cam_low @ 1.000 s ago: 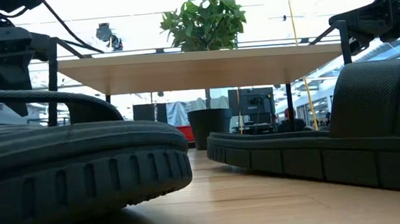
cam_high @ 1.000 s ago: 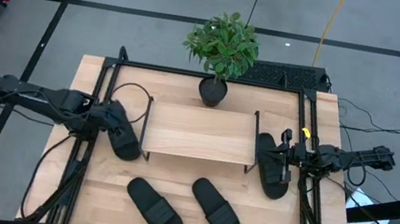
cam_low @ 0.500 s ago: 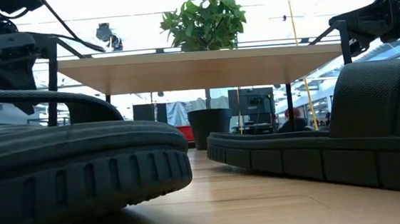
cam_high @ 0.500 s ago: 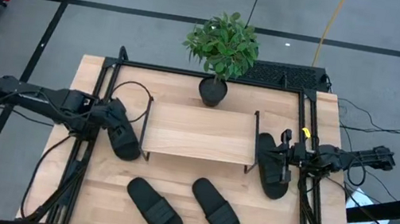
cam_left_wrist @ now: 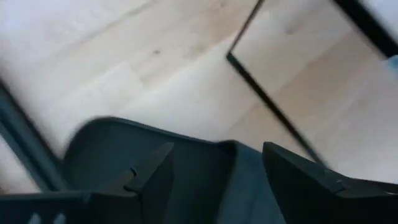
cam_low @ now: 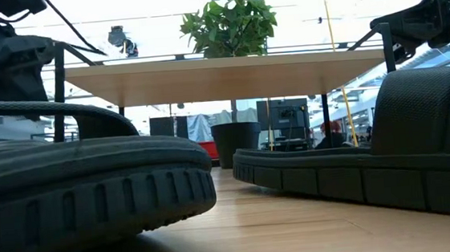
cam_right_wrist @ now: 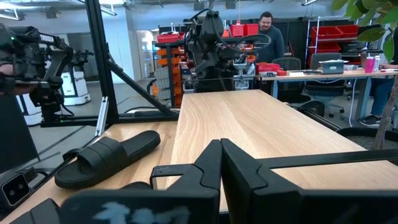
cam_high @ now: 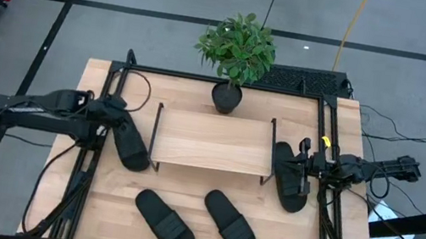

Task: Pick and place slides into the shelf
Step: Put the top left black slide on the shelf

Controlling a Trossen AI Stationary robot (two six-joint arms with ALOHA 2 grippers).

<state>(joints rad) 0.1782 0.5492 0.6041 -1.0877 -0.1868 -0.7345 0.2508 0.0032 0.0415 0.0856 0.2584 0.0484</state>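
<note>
Slides point(cam_high: 130, 146) flank the shelf point(cam_high: 210, 141): at nine o'clock the left claw point(cam_high: 115, 113), part open, hovers well above one; at three o'clock the right claw point(cam_high: 306, 163) is pressed together.

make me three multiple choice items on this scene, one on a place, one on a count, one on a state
1. Where is the green potted plant?
A. behind the low wood-topped wire-framed shelf
B. on the shelf's top board
C. at the table's front edge

2. How many matte black slide sandals are on the table?
A. two
B. four
C. six

3. How are the right hand's fingers?
A. spread wide
B. out of view
C. shut together

Key: 1 A, the pot stands on the tabletop past the shelf's far edge. 2 B, one lies at each shelf end and two in front. 3 C, its own camera shows the fingers touching.
</note>
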